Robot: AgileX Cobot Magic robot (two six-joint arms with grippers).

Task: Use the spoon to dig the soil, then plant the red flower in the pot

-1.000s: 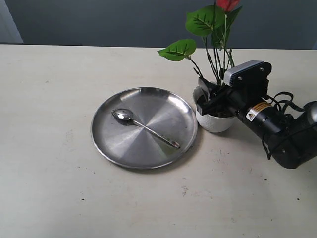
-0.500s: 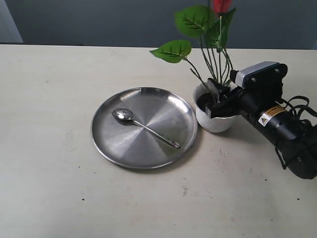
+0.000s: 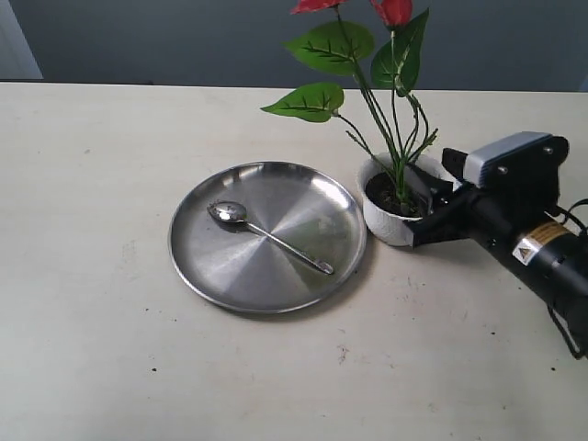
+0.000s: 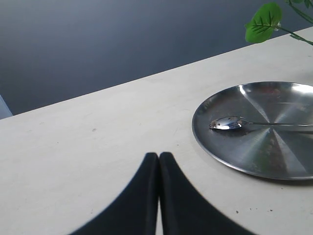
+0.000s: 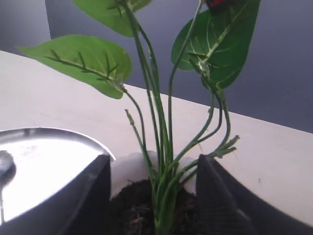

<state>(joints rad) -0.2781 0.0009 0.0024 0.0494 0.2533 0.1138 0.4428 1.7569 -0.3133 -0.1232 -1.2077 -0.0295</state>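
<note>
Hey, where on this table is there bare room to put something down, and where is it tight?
Bare table lies left of the steel plate, across the near strip in front of it, and behind it toward the far edge. It is crowded on the right: the pot with the red flower sits beside the plate, and the right gripper is open at the pot. The spoon occupies the plate's middle.

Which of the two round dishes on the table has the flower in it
The small white pot, holding soil and the red flower. The wide steel plate holds only the spoon.

Red flower: red blooms, green stems, green veined leaves. Pot: white. Soil: dark brown-black. Spoon and steel plate: shiny silver. Table: off-white, lightly speckled. Right gripper: black.
</note>
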